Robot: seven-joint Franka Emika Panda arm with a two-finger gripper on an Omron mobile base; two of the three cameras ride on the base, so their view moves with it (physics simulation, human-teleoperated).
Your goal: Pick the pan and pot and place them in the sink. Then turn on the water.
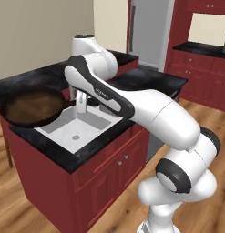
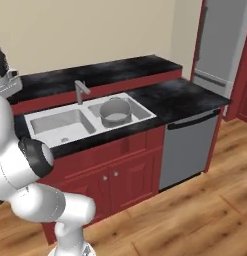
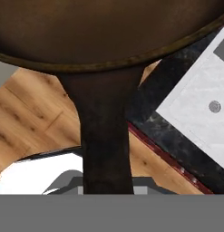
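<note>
Over the left end of the black counter (image 1: 50,145), the dark-brown pan (image 1: 32,105) hangs beside the white sink's (image 1: 54,129) left basin, its handle (image 3: 104,149) running straight back into the gripper, whose jaws are clamped on it. The grey pot (image 2: 115,112) already sits in the right basin. Rigid and likely heavy, the pan will probably droop from a handle-end grip, so holding closer to the bowl looks safer.

One marking is present: small white lettering on the dark band of the robot arm (image 1: 102,93) in the left base view. It is too small and blurred to be read. No other text, label, brand, number or sign can be read on any surface.
</note>
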